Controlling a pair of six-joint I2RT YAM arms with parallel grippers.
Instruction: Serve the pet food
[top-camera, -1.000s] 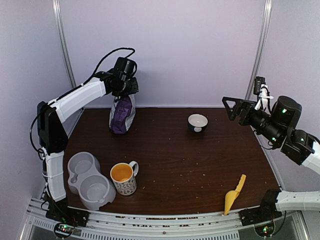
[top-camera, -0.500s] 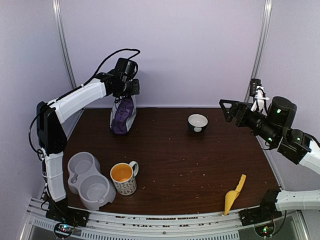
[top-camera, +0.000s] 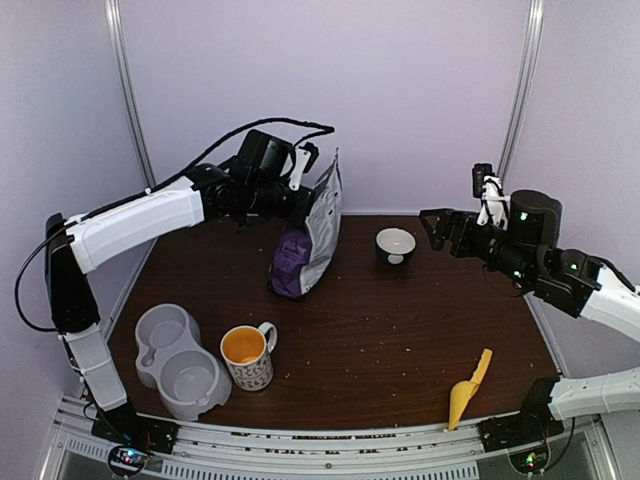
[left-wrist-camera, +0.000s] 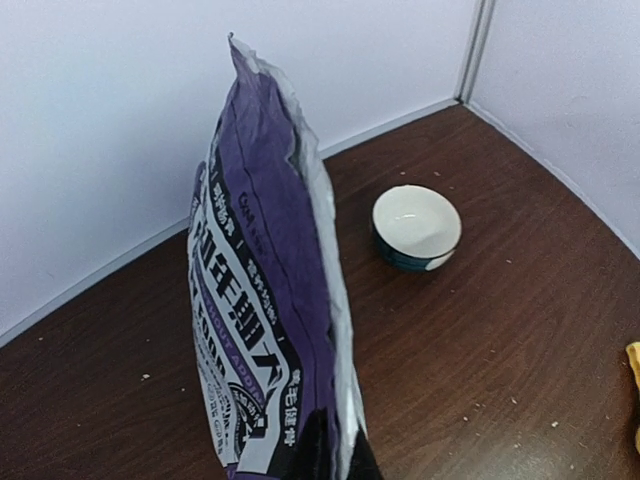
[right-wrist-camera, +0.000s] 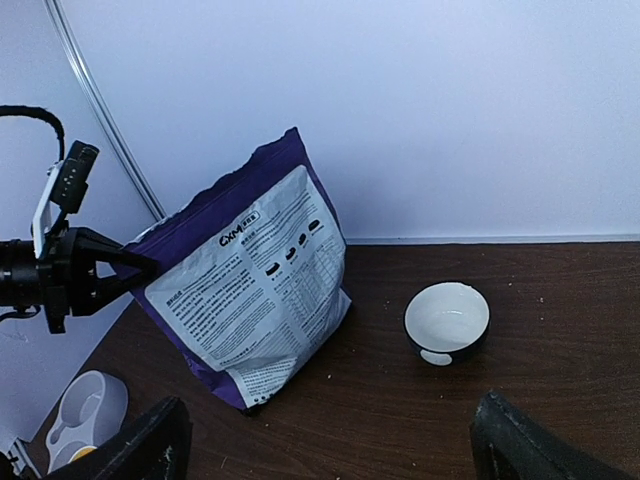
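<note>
On the table (top-camera: 400, 330), the bag (top-camera: 310, 235) hangs tilted under the left claw (top-camera: 303, 192), which pinches its top edge. The food is presumably inside, unseen. It's a thin grip: move slowly, mouth up, until over its target. The feeder (top-camera: 178, 372) and mug (top-camera: 247, 357) sit well to the near side of that claw. The bowl (top-camera: 395, 244) lies well below and beyond the right claw (top-camera: 438, 228), which gapes wide and empty. The scoop (top-camera: 468, 388) is well nearer than it. Nothing seems to block the path.

Open gap separates bag (top-camera: 308, 238) from bowl (top-camera: 395, 244).
</note>
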